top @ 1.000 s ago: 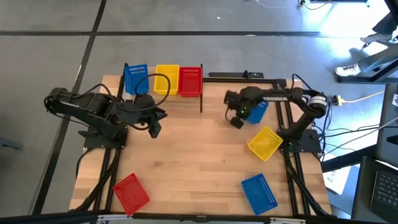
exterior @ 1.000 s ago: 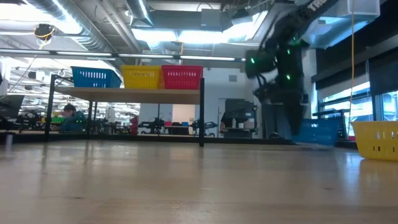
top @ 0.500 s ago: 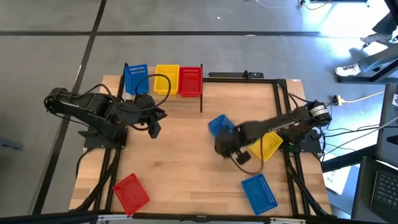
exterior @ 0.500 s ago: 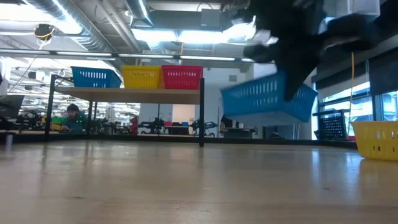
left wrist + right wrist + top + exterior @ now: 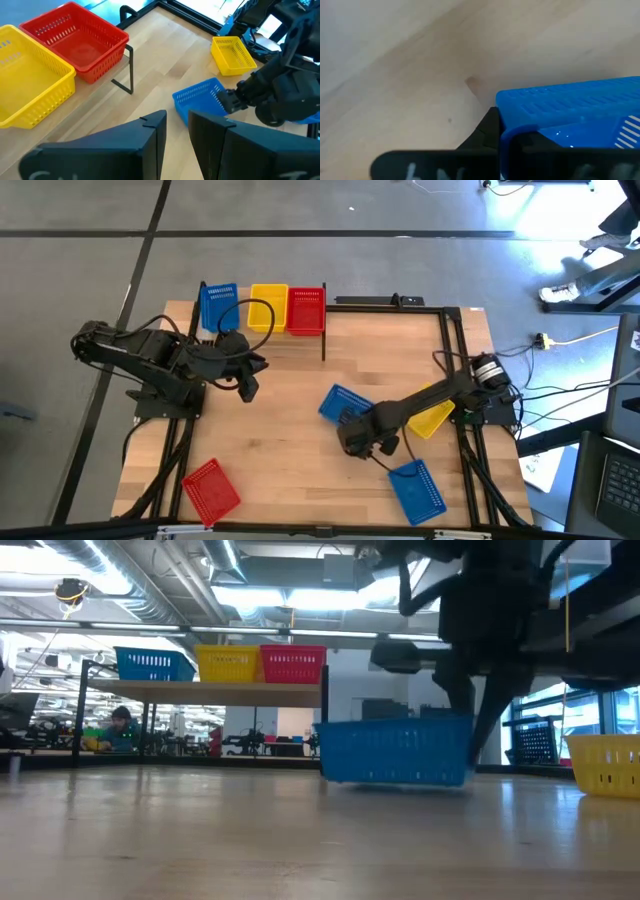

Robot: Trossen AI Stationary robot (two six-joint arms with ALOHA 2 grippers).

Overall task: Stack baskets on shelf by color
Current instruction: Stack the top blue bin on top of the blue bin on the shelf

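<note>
On the shelf (image 5: 200, 693) stand a blue basket (image 5: 218, 305), a yellow basket (image 5: 267, 308) and a red basket (image 5: 306, 310) side by side. My right gripper (image 5: 352, 423) is shut on a second blue basket (image 5: 345, 402) at the table's middle, right of centre. That basket (image 5: 395, 752) is low, at table level. My left gripper (image 5: 248, 385) waits beside the shelf's near edge, its fingers (image 5: 155, 135) a narrow gap apart, touching nothing. My right gripper holds the blue basket by the rim of its near side wall (image 5: 507, 116). One finger (image 5: 489, 134) is outside the wall and the other is inside. The gripper points almost straight down, its arm reaching in from the middle of the table's right side. The basket sits upright; I cannot tell whether its bottom (image 5: 395, 780) touches the table.
A yellow basket (image 5: 432, 418) lies right of the held one, partly under my right arm. A third blue basket (image 5: 415, 488) lies near the near right corner and a red basket (image 5: 210, 488) near the near left corner. The shelf's black post (image 5: 324, 340) stands at its right end.
My right gripper has carried the blue basket from the table's far right toward the middle and the near edge. The basket hung lifted and tilted half a second ago and has come down to table level, now level. The left arm has kept still.
</note>
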